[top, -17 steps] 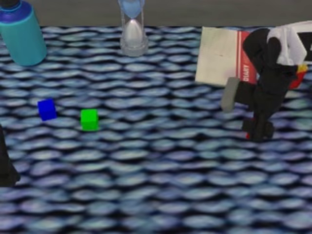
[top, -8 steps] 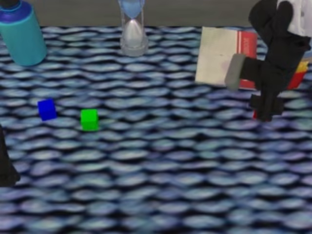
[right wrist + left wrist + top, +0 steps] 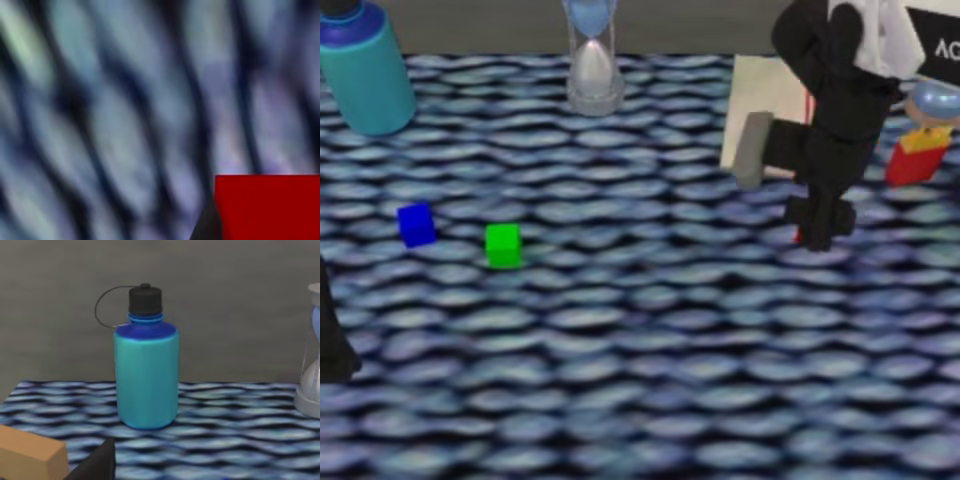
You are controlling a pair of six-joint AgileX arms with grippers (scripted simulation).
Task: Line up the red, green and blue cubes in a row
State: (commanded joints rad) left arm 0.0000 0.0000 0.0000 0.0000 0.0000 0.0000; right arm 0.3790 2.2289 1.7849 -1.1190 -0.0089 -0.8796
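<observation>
The right tool hung at about two o'clock over the surface, clamped on the red cube, of which only a sliver showed at its tip from above. The wrist view showed a flat, bright red matte face above the woven pattern, apparently lifted clear. The green cube sat at nine o'clock, with the blue cube just beside it further out, both plain and equal in size. A long carry remained; a loose grip might drop the red cube, or a low approach could knock the green one askew. The left tool sat parked at the left edge, its opening impossible to tell.
</observation>
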